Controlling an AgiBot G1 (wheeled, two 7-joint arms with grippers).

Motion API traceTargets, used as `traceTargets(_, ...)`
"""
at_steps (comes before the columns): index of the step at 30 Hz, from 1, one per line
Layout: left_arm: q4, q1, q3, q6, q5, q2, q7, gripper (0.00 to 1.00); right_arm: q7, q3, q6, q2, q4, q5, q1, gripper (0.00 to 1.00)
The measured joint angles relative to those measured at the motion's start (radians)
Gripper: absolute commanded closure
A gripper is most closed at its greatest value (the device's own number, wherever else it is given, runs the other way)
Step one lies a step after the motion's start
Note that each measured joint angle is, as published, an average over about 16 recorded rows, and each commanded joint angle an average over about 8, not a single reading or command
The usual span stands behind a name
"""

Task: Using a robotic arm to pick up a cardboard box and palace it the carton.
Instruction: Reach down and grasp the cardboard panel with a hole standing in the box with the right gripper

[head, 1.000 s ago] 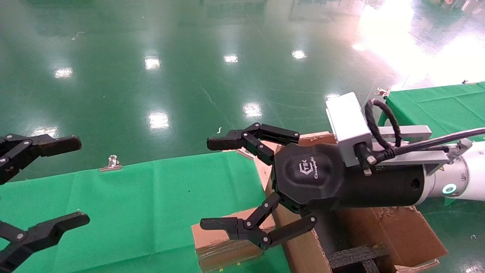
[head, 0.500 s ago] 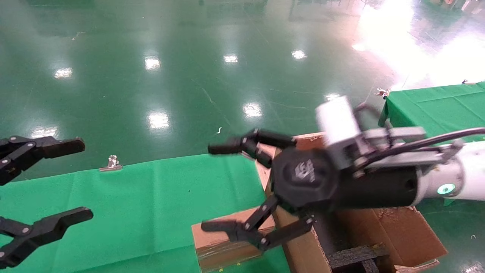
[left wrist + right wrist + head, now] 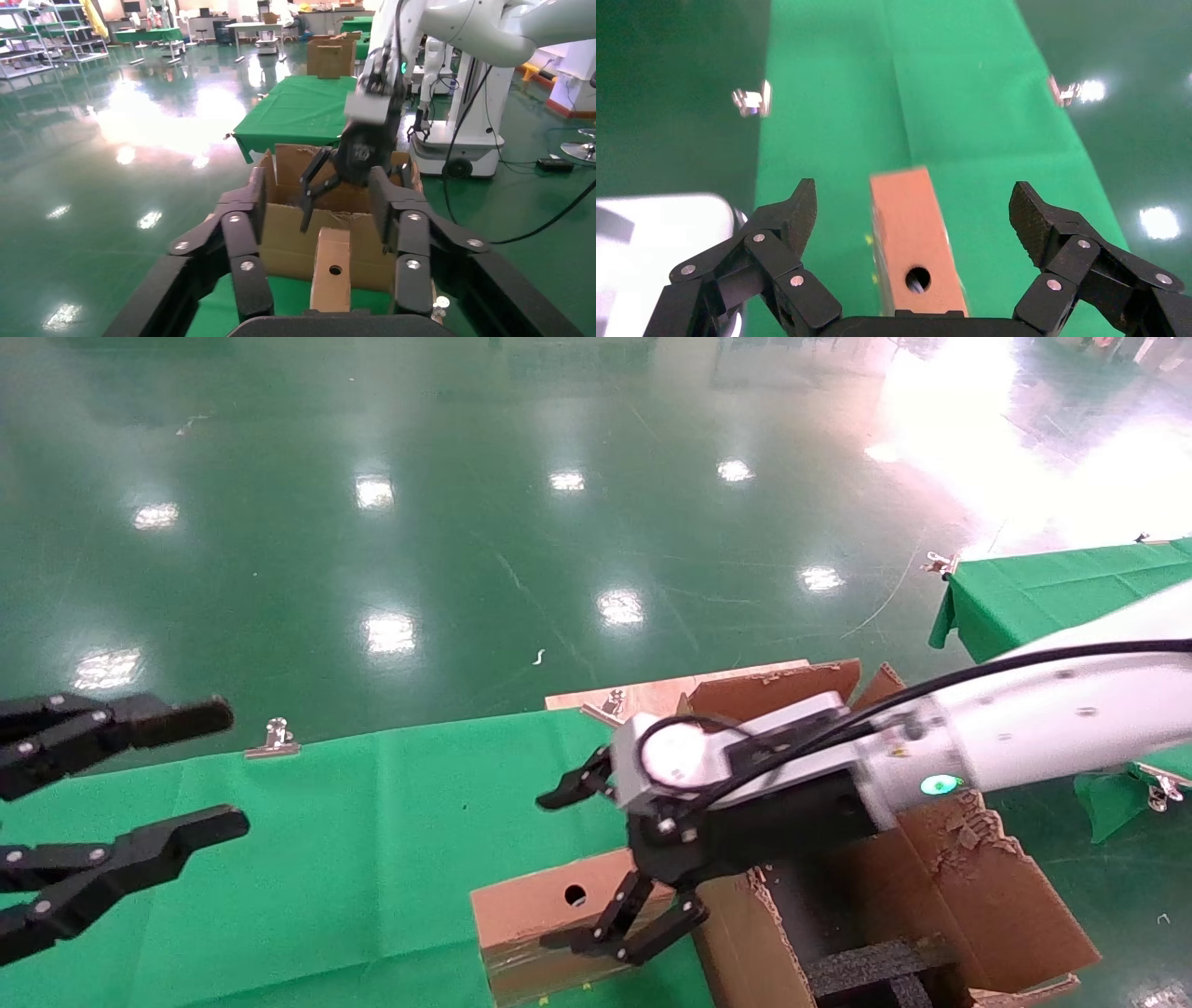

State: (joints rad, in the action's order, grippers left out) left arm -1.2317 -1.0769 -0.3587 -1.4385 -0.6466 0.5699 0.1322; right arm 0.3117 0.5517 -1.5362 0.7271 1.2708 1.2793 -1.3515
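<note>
The small brown cardboard box (image 3: 526, 915) with a round hole lies on the green table, against the left wall of the large torn carton (image 3: 987, 896). My right gripper (image 3: 551, 871), on the white arm, points down over the box's right end. It is open, with one finger on each side of the box, not touching it. The right wrist view shows the box (image 3: 909, 239) between the open fingers (image 3: 796, 210). My left gripper (image 3: 228, 766) is open and empty above the table's left part. The left wrist view shows the box (image 3: 332, 277) standing before the carton (image 3: 288, 239).
The green-clothed table (image 3: 326, 840) ends at a far edge held by a metal clip (image 3: 277, 738), with glossy green floor beyond. Black foam dividers (image 3: 875, 966) sit inside the carton. A second green table (image 3: 1052, 589) stands at the right.
My right gripper has turned from level to pointing down and dropped over the box, uncovering the box's hole. My left gripper has drifted slightly right, its fingers a little closer together.
</note>
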Motion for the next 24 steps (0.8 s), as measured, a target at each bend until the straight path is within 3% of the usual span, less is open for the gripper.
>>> traceTargets(19, 0.000, 0.000, 0.000, 0.000, 0.000, 0.000, 0.000, 1.00, -0.114, 0.220, -0.023, 0.186, -0.122, 0.324, -0.152, 0.00)
traceTargets(20, 0.000, 0.000, 0.000, 0.000, 0.000, 0.000, 0.000, 0.92, -0.121, 0.228, -0.022, 0.192, -0.126, 0.333, -0.156, 0.00)
traceTargets(22, 0.000, 0.000, 0.000, 0.000, 0.000, 0.000, 0.000, 0.67, -0.135, 0.244, -0.022, 0.203, -0.134, 0.352, -0.164, 0.00)
traceTargets(24, 0.000, 0.000, 0.000, 0.000, 0.000, 0.000, 0.000, 0.42, -0.147, 0.257, -0.021, 0.212, -0.140, 0.368, -0.171, 0.20)
